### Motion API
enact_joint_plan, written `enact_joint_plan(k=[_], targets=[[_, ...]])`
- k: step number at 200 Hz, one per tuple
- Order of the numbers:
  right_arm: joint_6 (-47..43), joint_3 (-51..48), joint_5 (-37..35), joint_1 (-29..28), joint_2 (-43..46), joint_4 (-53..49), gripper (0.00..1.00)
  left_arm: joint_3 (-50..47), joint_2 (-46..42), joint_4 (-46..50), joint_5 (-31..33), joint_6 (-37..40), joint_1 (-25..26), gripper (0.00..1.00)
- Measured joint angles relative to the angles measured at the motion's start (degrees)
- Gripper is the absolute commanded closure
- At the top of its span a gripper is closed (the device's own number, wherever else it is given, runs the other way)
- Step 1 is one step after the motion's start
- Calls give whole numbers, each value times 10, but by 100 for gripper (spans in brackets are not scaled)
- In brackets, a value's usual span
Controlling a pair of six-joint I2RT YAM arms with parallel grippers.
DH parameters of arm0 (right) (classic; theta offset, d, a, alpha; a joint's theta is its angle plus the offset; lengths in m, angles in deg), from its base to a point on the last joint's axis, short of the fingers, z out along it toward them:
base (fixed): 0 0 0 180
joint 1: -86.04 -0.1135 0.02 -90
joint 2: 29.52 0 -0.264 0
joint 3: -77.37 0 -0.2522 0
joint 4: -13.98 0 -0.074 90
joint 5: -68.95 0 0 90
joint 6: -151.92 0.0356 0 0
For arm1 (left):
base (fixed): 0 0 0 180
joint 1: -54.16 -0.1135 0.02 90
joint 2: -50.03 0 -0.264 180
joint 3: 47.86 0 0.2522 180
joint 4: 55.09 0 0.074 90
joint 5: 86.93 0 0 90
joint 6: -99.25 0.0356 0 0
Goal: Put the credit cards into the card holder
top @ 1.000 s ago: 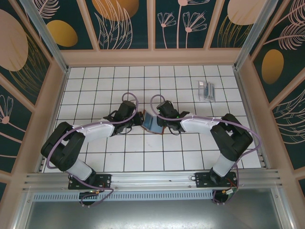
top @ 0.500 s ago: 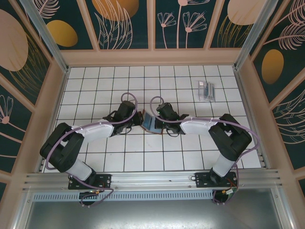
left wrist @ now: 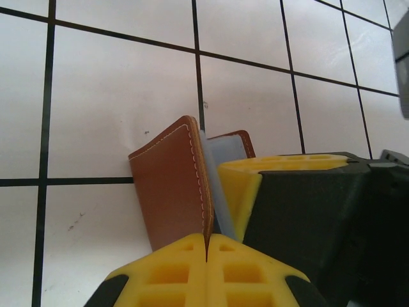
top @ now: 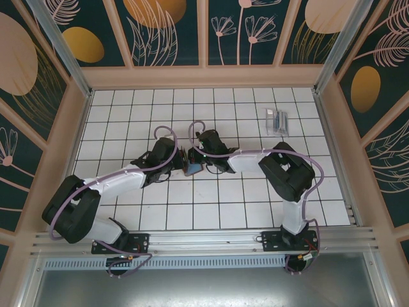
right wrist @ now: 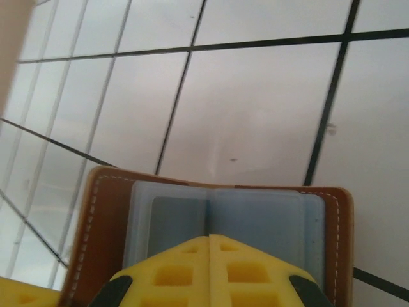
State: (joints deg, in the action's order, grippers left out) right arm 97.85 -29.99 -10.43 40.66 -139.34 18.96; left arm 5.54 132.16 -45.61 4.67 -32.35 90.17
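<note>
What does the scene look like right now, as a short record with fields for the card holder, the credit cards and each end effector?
card holder: reddish-brown leather bifold, blue-grey lining showing, gripped from both sides near the middle of the tiled table
left end effector: shut on a leather flap of the card holder
right end effector: shut on the lined inner side of the card holder
credit cards: lying together at the far right, apart from the card holder
task state: cards not yet brought to the card holder
</note>
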Motion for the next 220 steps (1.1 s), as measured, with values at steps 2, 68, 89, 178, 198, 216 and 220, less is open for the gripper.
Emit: enact_joint_plan(k=[2, 68, 89, 178, 198, 216, 220], targets=[[3, -2, 2, 1, 0, 4, 100, 0, 0, 0, 0, 0, 0, 93], [76, -136, 90, 82, 14, 137, 100, 72, 128, -71, -86, 5, 1, 76], [82, -175, 105, 101, 36, 163, 100, 76, 146, -85, -105, 4, 1, 70], [83, -225, 125, 137, 93, 181, 100, 77, 177, -119, -144, -3, 3, 34], [84, -226, 127, 137, 93, 184, 100, 76, 179, -123, -143, -9, 3, 36], [86, -225, 127, 137, 93, 184, 100, 69, 179, -134, -140, -19, 3, 42], [88, -224, 127, 137, 93, 184, 100, 67, 179, -135, -140, -19, 3, 44]])
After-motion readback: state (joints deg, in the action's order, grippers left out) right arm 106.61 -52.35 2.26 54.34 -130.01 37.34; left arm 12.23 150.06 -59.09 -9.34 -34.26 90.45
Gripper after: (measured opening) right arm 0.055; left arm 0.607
